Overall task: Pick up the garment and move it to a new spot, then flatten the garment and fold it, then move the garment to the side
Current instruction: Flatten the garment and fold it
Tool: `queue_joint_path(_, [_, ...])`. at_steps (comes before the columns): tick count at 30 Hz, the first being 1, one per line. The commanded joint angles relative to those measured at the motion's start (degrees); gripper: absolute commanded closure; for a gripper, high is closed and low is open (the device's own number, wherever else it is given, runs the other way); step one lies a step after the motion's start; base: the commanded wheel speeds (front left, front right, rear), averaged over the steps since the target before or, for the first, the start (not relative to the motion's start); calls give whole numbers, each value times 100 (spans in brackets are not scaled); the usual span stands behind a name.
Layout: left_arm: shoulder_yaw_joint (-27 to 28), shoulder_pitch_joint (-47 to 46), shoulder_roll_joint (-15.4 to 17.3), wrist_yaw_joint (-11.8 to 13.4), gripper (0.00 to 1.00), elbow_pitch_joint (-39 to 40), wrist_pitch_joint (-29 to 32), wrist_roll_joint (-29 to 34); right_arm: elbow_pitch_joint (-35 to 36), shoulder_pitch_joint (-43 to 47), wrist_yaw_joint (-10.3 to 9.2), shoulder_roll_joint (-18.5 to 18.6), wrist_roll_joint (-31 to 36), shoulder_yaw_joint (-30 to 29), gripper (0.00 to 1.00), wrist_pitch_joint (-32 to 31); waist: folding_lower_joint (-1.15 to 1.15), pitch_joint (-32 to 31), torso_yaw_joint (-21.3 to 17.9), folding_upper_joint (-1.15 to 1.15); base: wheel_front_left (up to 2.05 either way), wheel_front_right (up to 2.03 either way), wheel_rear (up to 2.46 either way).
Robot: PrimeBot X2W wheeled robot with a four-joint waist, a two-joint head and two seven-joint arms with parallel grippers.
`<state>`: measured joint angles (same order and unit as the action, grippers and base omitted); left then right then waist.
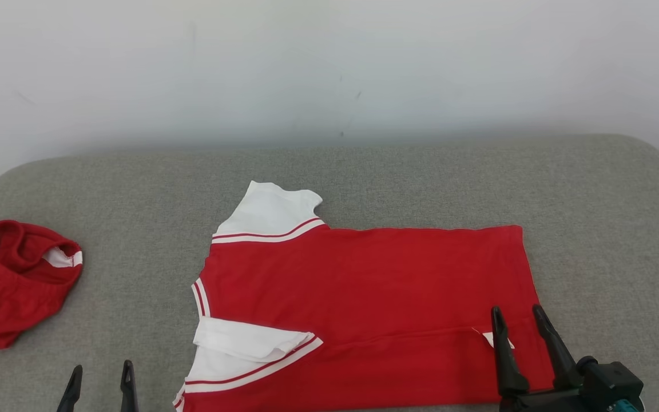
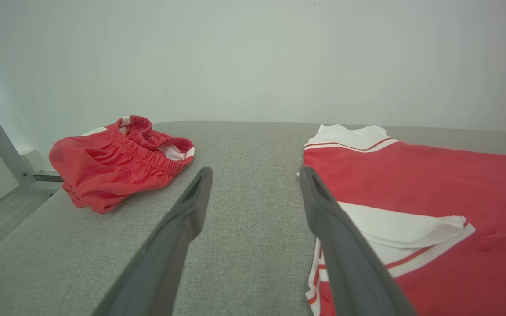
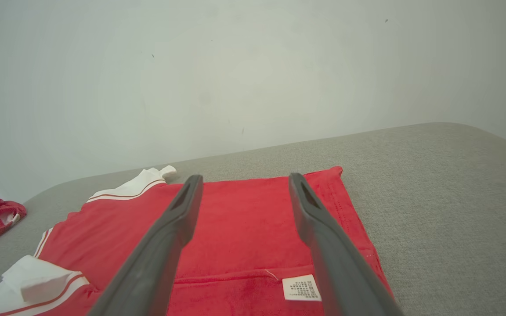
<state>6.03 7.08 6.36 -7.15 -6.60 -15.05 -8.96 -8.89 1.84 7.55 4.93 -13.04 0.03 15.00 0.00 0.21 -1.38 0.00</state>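
The garment [image 1: 364, 297], a red shirt with white sleeves and red-striped trim, lies spread flat across the middle of the grey padded surface [image 1: 421, 177], collar end to the left. Its near long edge is folded over, baring a white label [image 3: 301, 287]; the near sleeve [image 2: 406, 230] is folded onto the body. My right gripper [image 1: 518, 312] stands open above the shirt's lower right corner, holding nothing. Off the shirt's left edge, my left gripper [image 1: 100, 369] is open over bare surface; in the left wrist view its fingers [image 2: 255, 173] straddle the gap beside the sleeves.
A crumpled pair of red shorts [image 1: 12, 280] with white trim lies at the surface's left edge. A pale wall [image 1: 329, 68] rises behind. Bare grey padding stretches to the right of the shirt [image 3: 446, 197] and along the back.
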Motion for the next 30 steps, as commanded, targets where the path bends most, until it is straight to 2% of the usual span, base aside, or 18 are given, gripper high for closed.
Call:
queue_joint_path(1, [15, -15, -16, -39, 0, -15, -18, 54, -9, 56, -14, -28, 41, 12, 0, 23, 0, 0, -6, 0, 0, 0, 0])
queue_joint_path(7, [85, -167, 12, -28, 0, -120, -18, -17, -146, -154, -14, -40, 15, -29, 0, 21, 0, 39, -114, 0, 0, 0, 0])
queue_joint_path(12, [-73, -662, 293, -27, 0, -347, -18, -156, -430, -610, -14, -30, 106, -89, 0, 15, 0, 244, -235, 0, 0, 0, 0])
queue_joint_path(19, [-658, -2075, 1183, -27, 0, -933, 67, -726, -1213, -1783, -14, 60, 259, -200, 0, 14, 0, 917, -454, 0, 0, 0, 0])
queue_joint_path(25, [-1323, -3468, 1995, -28, 0, -1346, 472, -1506, -2090, -2903, -14, 68, 398, -290, 0, -17, 0, 1543, -693, 0, 0, 0, 0])
queue_joint_path(30, [-2021, -4476, 2512, -28, 0, -1667, 969, -2155, -2669, -3675, -14, 83, 481, -218, 0, -139, 0, 1963, -912, 0, 0, 0, 0])
